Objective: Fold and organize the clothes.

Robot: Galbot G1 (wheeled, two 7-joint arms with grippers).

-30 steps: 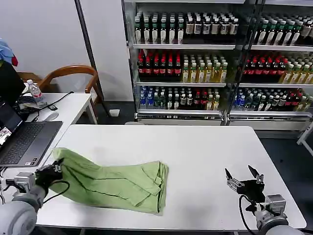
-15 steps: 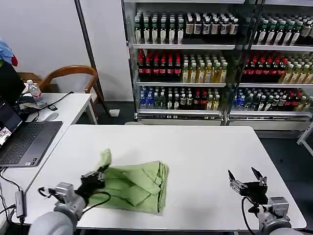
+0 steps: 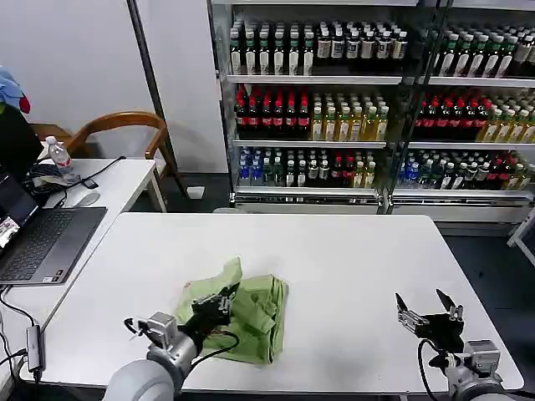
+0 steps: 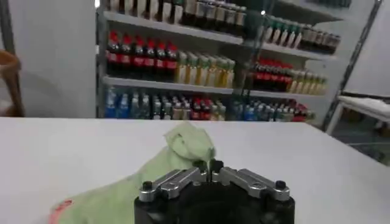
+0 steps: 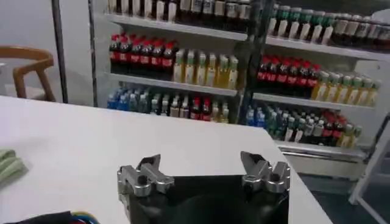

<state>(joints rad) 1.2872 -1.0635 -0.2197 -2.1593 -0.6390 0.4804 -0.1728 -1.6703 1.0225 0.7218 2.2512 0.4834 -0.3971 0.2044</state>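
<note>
Polo shirt (image 3: 247, 305): bunched, so I cannot see collar, buttons or chest graphic from the head view. Laptop (image 3: 38, 238): cut off by the picture's edge. Shelf bottles (image 3: 334, 117): labels too small to read.

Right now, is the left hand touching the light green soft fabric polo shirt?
Touching. In the left wrist view the left hand is shut on a raised fold of the light green polo shirt, with fabric pinched between its fingertips.

Grey rounded arms end in black end effector bodies with silver screw-studded fingers (image 5: 143, 176) (black cables trailing).
</note>
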